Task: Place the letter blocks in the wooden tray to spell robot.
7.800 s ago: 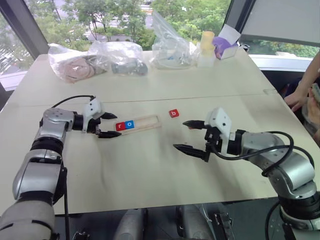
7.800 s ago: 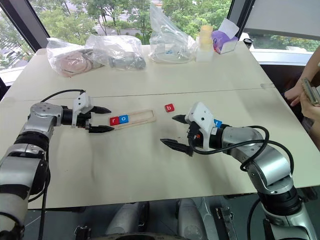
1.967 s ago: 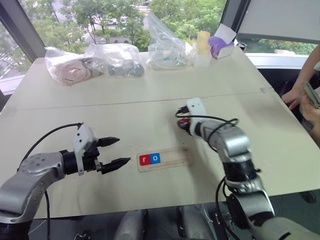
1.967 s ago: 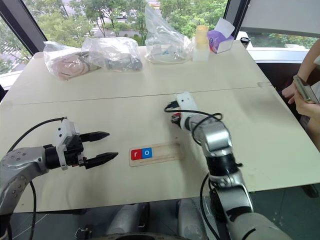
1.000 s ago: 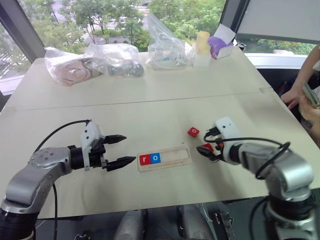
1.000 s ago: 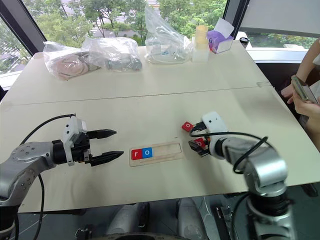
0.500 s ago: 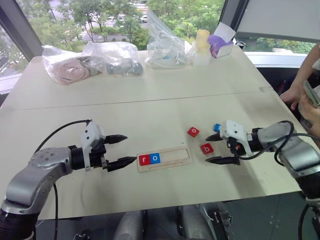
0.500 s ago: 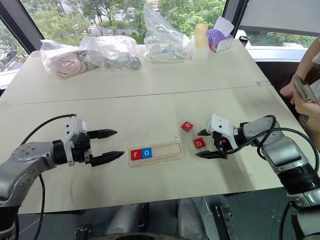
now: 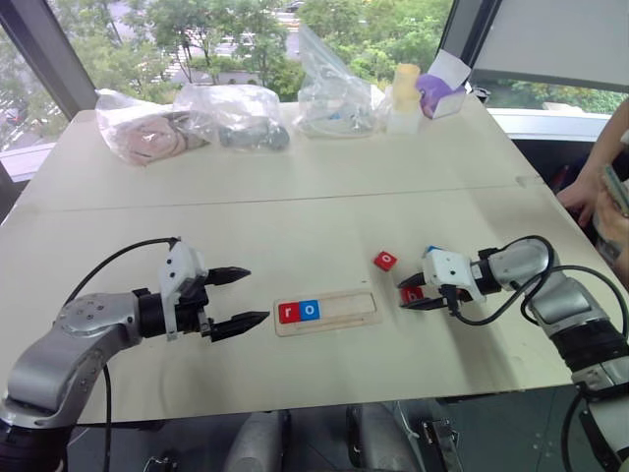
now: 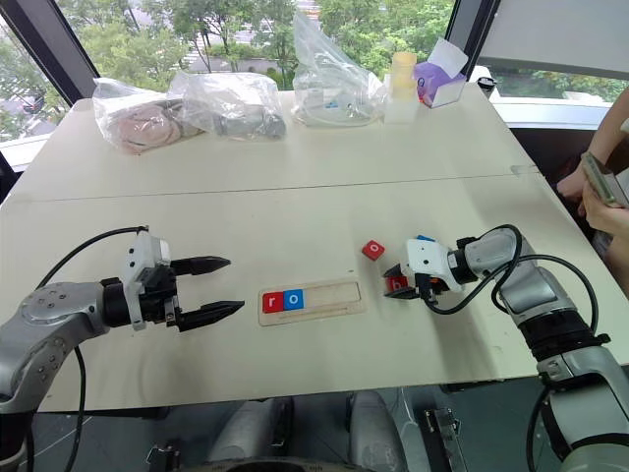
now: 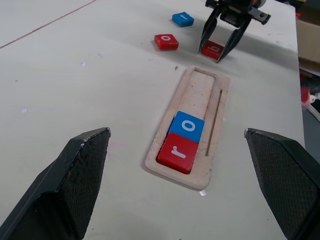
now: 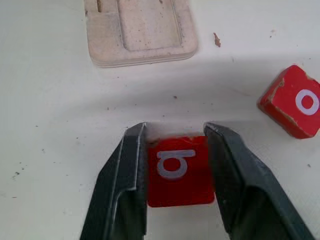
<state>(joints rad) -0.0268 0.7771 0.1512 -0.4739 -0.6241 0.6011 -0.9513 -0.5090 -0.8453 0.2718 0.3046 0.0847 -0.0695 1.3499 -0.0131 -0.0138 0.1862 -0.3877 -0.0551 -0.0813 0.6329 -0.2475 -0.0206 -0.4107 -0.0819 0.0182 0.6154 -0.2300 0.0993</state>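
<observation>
The wooden tray (image 9: 349, 307) lies near the table's front edge with a red r block (image 9: 289, 313) and a blue o block (image 9: 310, 311) at its left end. Just left of it my left gripper (image 9: 246, 295) is open and holds nothing. Right of the tray, my right gripper (image 12: 176, 129) is shut on the red b block (image 12: 177, 170), one finger pressed against each side as it lies on the table. A red o block (image 9: 385, 261) sits a little behind it. A blue block (image 11: 183, 19) lies just beyond the right gripper.
Clear plastic bags (image 9: 241, 113) with items, a pale bottle (image 9: 404, 90) and a purple box (image 9: 439, 88) line the table's far side. A person's hand (image 9: 588, 197) is at the right edge. The table's front edge runs close below the tray.
My right gripper has rolled, come down over the red b block and shut on its sides. It was open beside the block earlier. The left gripper has stayed open.
</observation>
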